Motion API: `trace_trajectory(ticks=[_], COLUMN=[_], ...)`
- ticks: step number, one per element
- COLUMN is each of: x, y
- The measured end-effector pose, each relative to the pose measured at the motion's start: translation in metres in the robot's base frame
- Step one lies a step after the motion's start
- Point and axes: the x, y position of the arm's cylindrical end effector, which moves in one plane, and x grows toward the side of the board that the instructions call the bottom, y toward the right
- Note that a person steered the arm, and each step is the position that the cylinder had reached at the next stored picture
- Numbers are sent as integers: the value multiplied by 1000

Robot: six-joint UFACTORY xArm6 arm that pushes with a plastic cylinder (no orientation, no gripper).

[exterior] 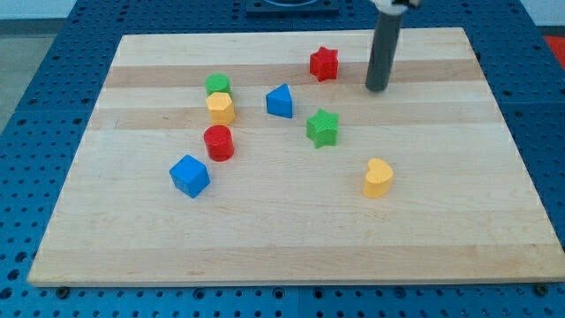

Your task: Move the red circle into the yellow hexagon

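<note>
The red circle [218,142] stands left of the board's middle. The yellow hexagon [221,108] is just above it, with a narrow gap between them. A green circle [217,85] touches the hexagon's top side. My tip [377,88] rests on the board at the view's upper right, far to the right of both blocks and right of the red star [324,64].
A blue triangular block [280,102] sits right of the hexagon. A green star [322,128] is near the middle. A blue cube [190,175] lies below-left of the red circle. A yellow heart-like block [378,177] is at the lower right. The wooden board [291,247] sits on a blue perforated table.
</note>
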Motion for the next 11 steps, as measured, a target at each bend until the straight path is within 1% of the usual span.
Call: trace_trajectory(ticks=[1,2,5,7,11], x=[63,103,120,122,37], y=[10,-23,-149,-234,-236])
